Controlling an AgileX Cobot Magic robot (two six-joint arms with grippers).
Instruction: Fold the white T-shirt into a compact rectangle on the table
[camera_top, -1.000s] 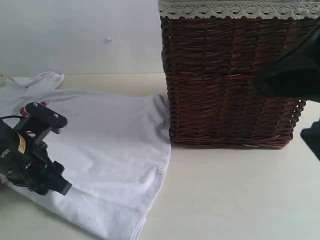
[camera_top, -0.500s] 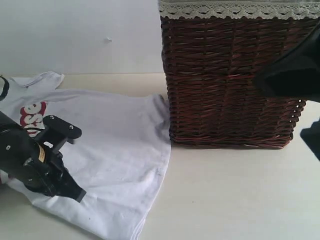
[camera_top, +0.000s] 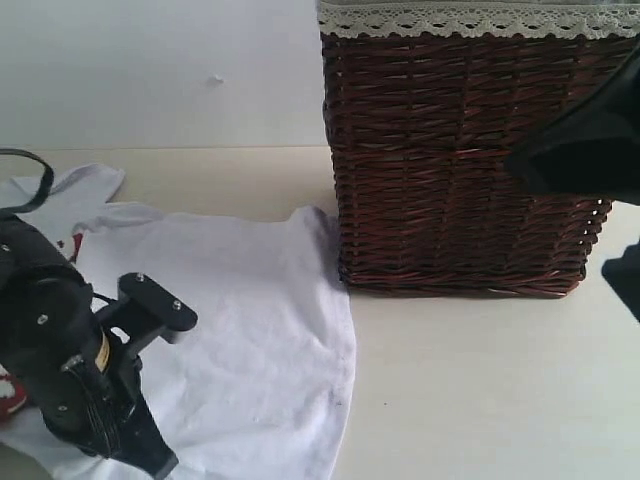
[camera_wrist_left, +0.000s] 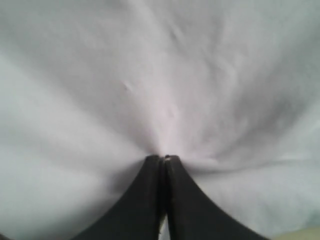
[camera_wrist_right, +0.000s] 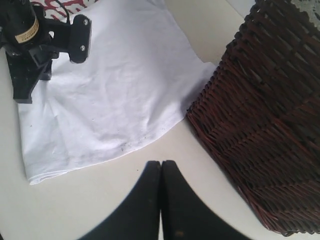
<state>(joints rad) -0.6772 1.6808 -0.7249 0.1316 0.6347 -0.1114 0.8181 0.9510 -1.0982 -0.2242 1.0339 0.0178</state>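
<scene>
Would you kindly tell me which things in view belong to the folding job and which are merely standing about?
Part of the job:
- the white T-shirt
- the table it lies on
- the left claw, shut on the shirt's fabric

Just standing about:
- the wicker basket beside the shirt
- the wall behind

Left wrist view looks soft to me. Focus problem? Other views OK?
Left wrist view: soft all over, white T-shirt fills it, only the shut left pincer gives contrast. Exterior view: dark blurred shape overlaps the basket. Right wrist view: sharp, even light, no glare.
</scene>
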